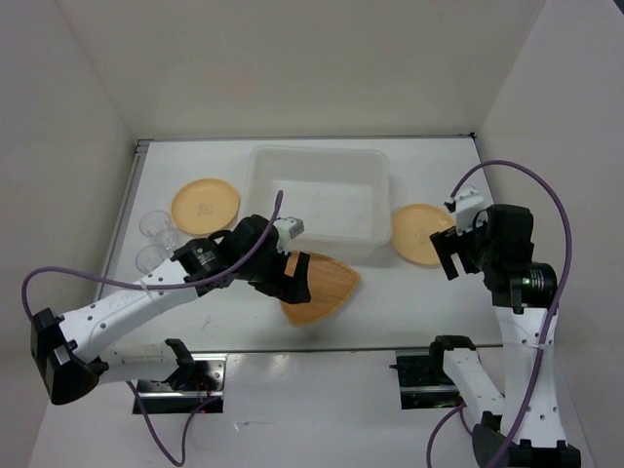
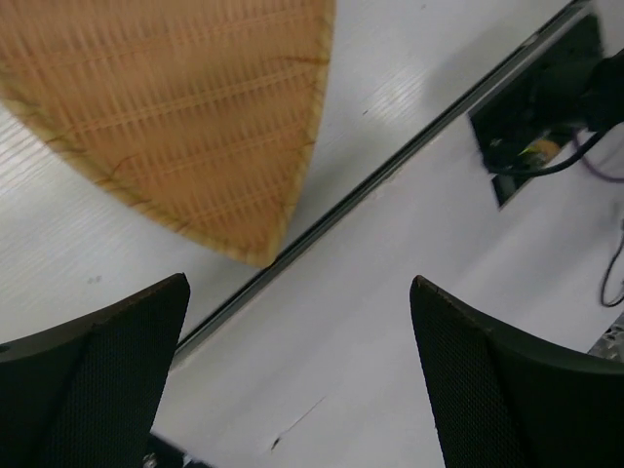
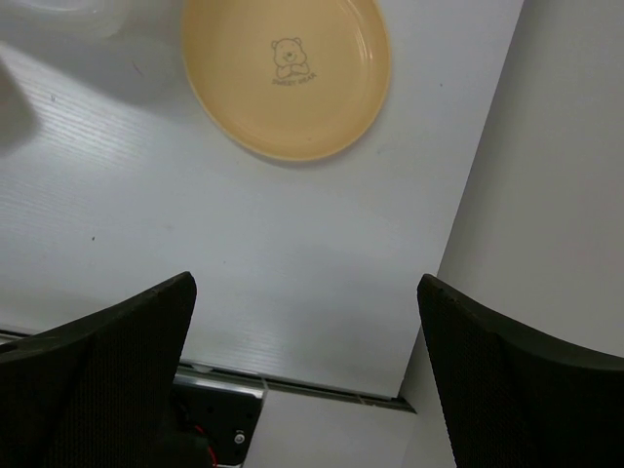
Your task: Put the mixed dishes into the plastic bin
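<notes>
Hovering wide open with nothing held, the left gripper (image 2: 297, 292) sits by the wood-grained plate (image 2: 185, 117), center-bottom of the top view. The right gripper (image 3: 307, 283) is spread open too, bear plate (image 3: 288, 73) up top in its wrist view. The plastic bin (image 1: 322, 149) at top center holds nothing yet; the third plate (image 1: 205, 205) and both cups (image 1: 156, 226) wait at left.

Wood-grain plate (image 2: 185, 107) tan with brown streaked lines, right plate (image 3: 286, 97) yellow-orange with small grey bear print, left plate (image 1: 206, 205) same orange, bin (image 1: 317, 149) translucent white, cups (image 1: 156, 225) clear, table (image 1: 409, 292) white.
</notes>
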`<state>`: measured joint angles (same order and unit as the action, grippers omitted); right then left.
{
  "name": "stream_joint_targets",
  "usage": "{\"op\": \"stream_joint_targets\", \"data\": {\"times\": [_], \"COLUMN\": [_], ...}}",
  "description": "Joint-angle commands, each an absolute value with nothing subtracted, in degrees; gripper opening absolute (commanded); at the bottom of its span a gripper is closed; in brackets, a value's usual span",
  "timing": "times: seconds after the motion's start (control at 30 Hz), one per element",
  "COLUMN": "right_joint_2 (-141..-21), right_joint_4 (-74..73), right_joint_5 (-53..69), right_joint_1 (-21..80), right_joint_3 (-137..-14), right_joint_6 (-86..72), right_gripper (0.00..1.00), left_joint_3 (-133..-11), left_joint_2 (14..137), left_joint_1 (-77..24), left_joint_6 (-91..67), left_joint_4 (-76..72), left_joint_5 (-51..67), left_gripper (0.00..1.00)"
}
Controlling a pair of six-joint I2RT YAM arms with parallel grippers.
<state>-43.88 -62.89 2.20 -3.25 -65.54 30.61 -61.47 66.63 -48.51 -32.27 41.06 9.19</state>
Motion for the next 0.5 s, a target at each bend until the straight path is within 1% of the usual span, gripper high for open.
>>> {"op": "stream_joint_targets", "data": {"times": [0.0,0.17,0.3,0.47], "right_joint_2": [-44.56,-42.72,-42.71,-43.94], "right_joint_4": [-58.01,-56.16,-56.16,-56.16], "right_joint_5": [3.16,3.16,3.16,3.78], "right_joint_1": [-2.81,-2.81,-2.81,-2.81], "right_joint_3": [-66.80,-65.30,-65.30,-65.30], "right_joint_6": [27.96,27.33,27.33,27.86], "right_gripper": [0.98,0.98,0.98,0.98], "left_joint_3": [-58.56,-48.09,-43.52,-42.36], "left_joint_2": [67.06,68.45,69.61,70.14], "left_joint_1": [-50.53,-50.54,-50.54,-50.54], "left_joint_6": [-39.54,-47.36,-52.73,-55.80], "left_joint_4": [32.18,18.82,16.18,17.83], "left_joint_5": [9.49,15.11,15.04,12.31], "left_gripper": [1.00,1.00,1.00,1.00]}}
